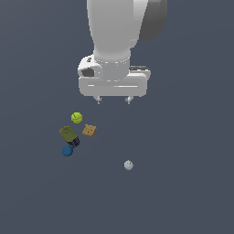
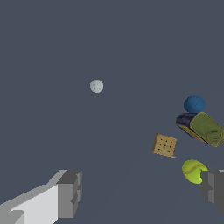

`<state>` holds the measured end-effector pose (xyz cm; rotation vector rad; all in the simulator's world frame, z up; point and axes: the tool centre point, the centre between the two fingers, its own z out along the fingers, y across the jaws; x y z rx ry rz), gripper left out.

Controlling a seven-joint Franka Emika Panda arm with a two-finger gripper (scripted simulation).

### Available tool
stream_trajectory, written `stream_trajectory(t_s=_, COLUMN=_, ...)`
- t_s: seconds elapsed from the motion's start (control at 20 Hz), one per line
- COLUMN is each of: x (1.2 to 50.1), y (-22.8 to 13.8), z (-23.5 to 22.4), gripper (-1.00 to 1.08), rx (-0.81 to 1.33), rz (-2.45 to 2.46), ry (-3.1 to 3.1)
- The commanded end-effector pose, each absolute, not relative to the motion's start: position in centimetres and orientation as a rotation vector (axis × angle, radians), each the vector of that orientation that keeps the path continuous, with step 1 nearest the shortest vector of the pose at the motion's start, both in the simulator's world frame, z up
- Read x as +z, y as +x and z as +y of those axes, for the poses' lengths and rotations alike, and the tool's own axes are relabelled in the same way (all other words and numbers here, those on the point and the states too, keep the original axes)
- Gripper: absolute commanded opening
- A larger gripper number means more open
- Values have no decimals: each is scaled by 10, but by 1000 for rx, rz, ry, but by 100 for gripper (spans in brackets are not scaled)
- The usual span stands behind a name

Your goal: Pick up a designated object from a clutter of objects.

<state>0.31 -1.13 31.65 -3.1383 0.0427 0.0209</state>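
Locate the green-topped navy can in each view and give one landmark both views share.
Exterior view: the can lies left of centre, between the yellow-green ball above it and the blue ball below it.
Wrist view: the can sits at the picture's edge, between the same two balls.
Shared landmark: the tan square tile, just beside the can in both.

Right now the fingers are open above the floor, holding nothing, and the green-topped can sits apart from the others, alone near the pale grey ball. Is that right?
Not quite. The exterior view shows the green-topped can clustered with the blue ball, yellow-green ball and tan tile; the pale grey ball lies alone. The open, empty fingers are correct.
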Motion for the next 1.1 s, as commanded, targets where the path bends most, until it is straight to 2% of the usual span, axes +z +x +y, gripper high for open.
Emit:
stream_trajectory(t_s=0.0, x=317, y=3, z=-11, gripper=100, rx=21, rz=43, ry=-3138)
stream_trajectory(t_s=0.5, x=331, y=12, z=18, gripper=100, rx=-46, rz=14, ry=-3119)
stream_trajectory(t_s=1.05, x=322, y=15, z=6, gripper=100, rx=-43, rz=-44, ry=-3118)
